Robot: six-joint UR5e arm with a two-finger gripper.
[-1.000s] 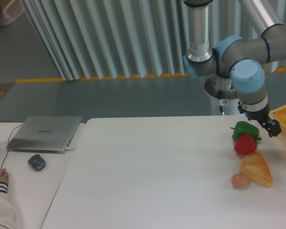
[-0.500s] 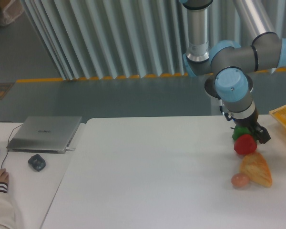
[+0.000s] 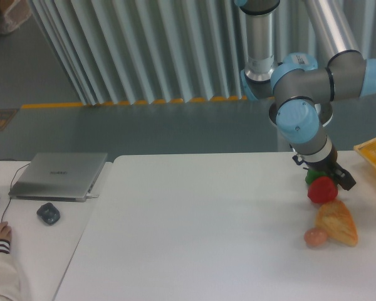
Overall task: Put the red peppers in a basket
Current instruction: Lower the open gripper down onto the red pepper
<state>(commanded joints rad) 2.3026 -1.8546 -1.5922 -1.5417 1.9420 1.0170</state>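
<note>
Red pepper (image 3: 322, 190): on white tabletop (image 3: 207, 226) at right, touching green pepper (image 3: 312, 177) behind it; bread wedge (image 3: 337, 222) and brownish egg-like ball (image 3: 314, 236) just in front. Tool (image 3: 329, 176): low at the pepper's top, jaws obscured, grip cannot be told. Basket (image 3: 374, 155): yellow corner at right edge, apart from pepper

**Silver tubes, blue caps**

Here's the arm (image 3: 301, 81): smooth silver-grey tubes, one thick column and another slanting tube at the top right. Chunky dark-grey joint housings link them, each finished with a round, pale-blue cap. Just below the nearest blue cap sits a lighter band, then a black collar. The tool (image 3: 329, 176) is small, black and blocky, its details too small to read. A thin dark cable shows beside the wrist.
</note>
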